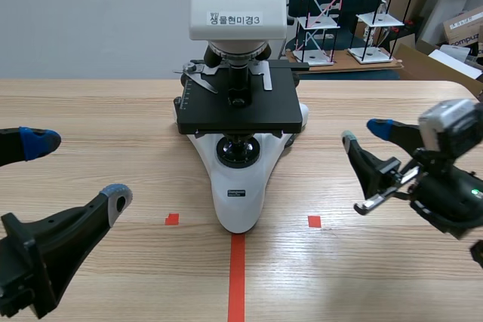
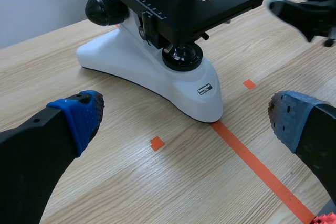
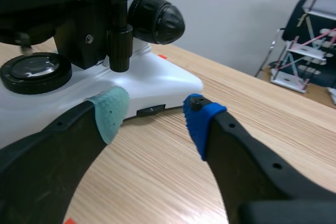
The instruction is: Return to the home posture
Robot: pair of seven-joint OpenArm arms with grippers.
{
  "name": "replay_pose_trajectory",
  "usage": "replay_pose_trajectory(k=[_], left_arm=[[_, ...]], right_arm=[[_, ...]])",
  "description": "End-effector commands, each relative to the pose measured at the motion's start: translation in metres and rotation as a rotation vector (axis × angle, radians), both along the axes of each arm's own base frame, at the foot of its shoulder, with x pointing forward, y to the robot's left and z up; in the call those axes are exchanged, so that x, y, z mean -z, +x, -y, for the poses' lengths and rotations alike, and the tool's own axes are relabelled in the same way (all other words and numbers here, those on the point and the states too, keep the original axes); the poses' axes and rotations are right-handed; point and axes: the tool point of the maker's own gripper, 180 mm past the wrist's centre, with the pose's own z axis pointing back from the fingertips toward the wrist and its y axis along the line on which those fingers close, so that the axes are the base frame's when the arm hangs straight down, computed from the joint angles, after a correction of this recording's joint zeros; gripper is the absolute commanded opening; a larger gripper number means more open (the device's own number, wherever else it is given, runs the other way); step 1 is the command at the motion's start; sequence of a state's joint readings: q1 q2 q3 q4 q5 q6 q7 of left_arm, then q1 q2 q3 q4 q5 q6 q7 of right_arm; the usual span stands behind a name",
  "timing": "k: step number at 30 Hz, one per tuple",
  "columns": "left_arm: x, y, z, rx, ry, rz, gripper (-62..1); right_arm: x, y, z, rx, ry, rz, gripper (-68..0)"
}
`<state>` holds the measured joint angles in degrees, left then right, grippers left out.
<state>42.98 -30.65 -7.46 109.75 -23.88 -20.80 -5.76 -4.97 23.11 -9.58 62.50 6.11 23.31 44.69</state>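
The microscope [image 1: 240,111] stands free of both arms, so I judge nothing keeps them from going home. The left gripper [image 1: 79,170] hangs well off the microscope's left side, its 2 fingers spread wide and empty. The right gripper [image 1: 364,132] sits near the microscope's right side, fingers parted less, also empty.

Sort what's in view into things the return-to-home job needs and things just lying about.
Job: black left gripper, open; black right gripper, open.
Lying about: white-and-black microscope; light wooden table; white wire-frame shelf models.
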Motion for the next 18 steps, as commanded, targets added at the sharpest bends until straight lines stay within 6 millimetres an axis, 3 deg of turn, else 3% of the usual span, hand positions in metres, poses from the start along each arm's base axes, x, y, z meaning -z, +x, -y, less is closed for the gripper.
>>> replay_pose_trajectory(k=[1,6,12,18], left_arm=[[-0.007,0.001,0.003,0.007,-0.017,0.019,1.4],[-0.007,0.001,0.003,0.007,-0.017,0.019,1.4],[-0.007,0.001,0.003,0.007,-0.017,0.019,1.4],[-0.007,0.001,0.003,0.007,-0.017,0.019,1.4]], right_arm=[[-0.021,-0.008,0.01,0.011,0.003,0.047,-35.0],[-0.047,-0.049,0.018,0.041,0.014,0.052,-18.4],[-0.065,-0.094,-0.002,-0.029,-0.023,-0.005,-16.7],[-0.075,-0.112,-0.011,-0.056,-0.027,-0.02,-15.9]])
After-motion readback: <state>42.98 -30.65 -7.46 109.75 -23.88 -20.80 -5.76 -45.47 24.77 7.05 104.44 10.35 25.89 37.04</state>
